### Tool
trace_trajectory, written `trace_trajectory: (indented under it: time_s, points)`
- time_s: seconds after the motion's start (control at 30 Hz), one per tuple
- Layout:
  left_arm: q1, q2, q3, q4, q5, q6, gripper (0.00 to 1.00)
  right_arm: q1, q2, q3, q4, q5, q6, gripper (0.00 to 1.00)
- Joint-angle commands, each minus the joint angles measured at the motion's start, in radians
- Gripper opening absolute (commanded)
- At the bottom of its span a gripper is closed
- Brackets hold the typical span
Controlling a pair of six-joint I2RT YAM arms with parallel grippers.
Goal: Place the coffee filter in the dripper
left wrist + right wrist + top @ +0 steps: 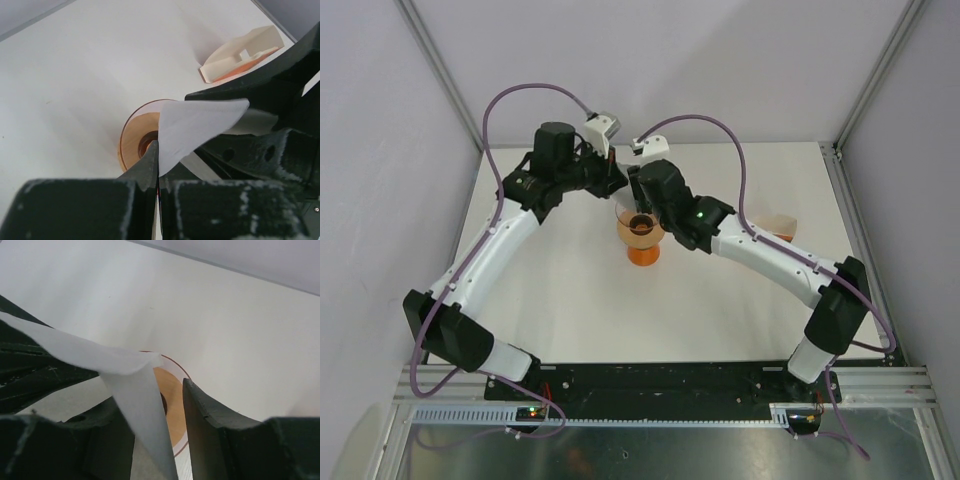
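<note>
The clear dripper (638,224) stands on a small orange cup (643,253) at mid-table. Both grippers meet just above its far rim. My left gripper (159,167) is shut on the lower edge of the white paper coffee filter (197,125), which fans out above the dripper's rim (128,129). My right gripper (155,402) is open. The filter (137,395) hangs between its fingers (210,430), close to the left one. The dripper's rim (176,365) lies below it. In the top view the arms hide part of the filter.
A hollow orange-and-white holder (780,226) lies at the right of the table, and it also shows in the left wrist view (240,55). The right gripper's dark body (285,95) crowds the left gripper's right side. Cage walls stand on both sides.
</note>
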State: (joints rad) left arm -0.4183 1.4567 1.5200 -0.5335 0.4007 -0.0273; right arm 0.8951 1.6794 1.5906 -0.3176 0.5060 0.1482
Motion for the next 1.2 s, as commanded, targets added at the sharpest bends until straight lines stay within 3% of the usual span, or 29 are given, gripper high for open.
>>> trace_trajectory:
  time_s: [0.0, 0.17, 0.73, 0.9, 1.1, 1.17]
  points:
    - [-0.016, -0.050, 0.023, 0.023, -0.044, 0.019, 0.00, -0.002, -0.064, -0.015, 0.065, 0.111, -0.013, 0.44]
    - [-0.029, -0.052, 0.017, 0.022, -0.030, 0.018, 0.00, -0.010, -0.056, -0.014, 0.090, 0.126, -0.031, 0.42]
    - [-0.030, -0.056, 0.038, 0.023, 0.019, -0.007, 0.00, -0.005, -0.031, -0.039, 0.195, -0.052, -0.064, 0.41]
    - [-0.030, -0.060, 0.040, 0.023, 0.016, -0.004, 0.00, -0.014, -0.038, -0.060, 0.210, -0.062, -0.060, 0.29]
    - [-0.028, -0.063, 0.044, 0.023, -0.019, 0.013, 0.00, -0.033, -0.068, -0.086, 0.199, -0.032, -0.052, 0.04]
    - [-0.027, -0.064, 0.038, 0.023, -0.038, 0.022, 0.00, -0.039, -0.080, -0.092, 0.183, -0.008, -0.049, 0.01]
